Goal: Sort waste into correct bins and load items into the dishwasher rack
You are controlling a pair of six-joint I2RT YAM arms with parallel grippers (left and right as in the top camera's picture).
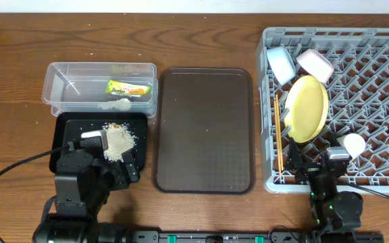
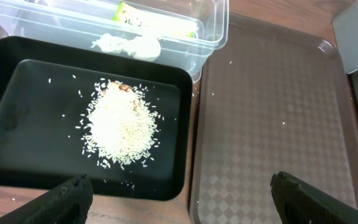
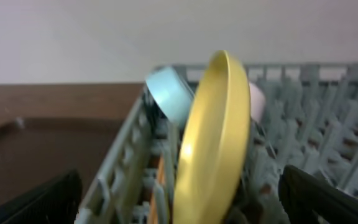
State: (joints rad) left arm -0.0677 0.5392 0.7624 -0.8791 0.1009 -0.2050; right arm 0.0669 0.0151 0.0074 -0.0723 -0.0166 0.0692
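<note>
The green-and-orange wrapper (image 1: 130,88) (image 2: 132,18) lies in the clear tub (image 1: 59,74) (image 2: 211,31). The white rice heap (image 1: 117,140) (image 2: 120,124) lies in the black tray (image 1: 69,125) (image 2: 30,124). In the grey rack (image 1: 377,81) (image 3: 319,124) stand the yellow plate (image 1: 307,108) (image 3: 213,137), light blue bowl (image 1: 281,62) (image 3: 169,93), white bowl (image 1: 315,64), white cup (image 1: 353,144) and chopsticks (image 1: 277,131). My left gripper (image 1: 123,169) (image 2: 179,193) is open and empty over the black tray's near right corner. My right gripper (image 1: 314,162) (image 3: 179,199) is open just before the plate's near edge.
The large brown serving tray (image 1: 204,128) (image 2: 272,112) lies between the black tray and the rack. A white lump (image 1: 117,103) (image 2: 129,45) lies in the clear tub's near side. Bare wooden table runs along the back and far left.
</note>
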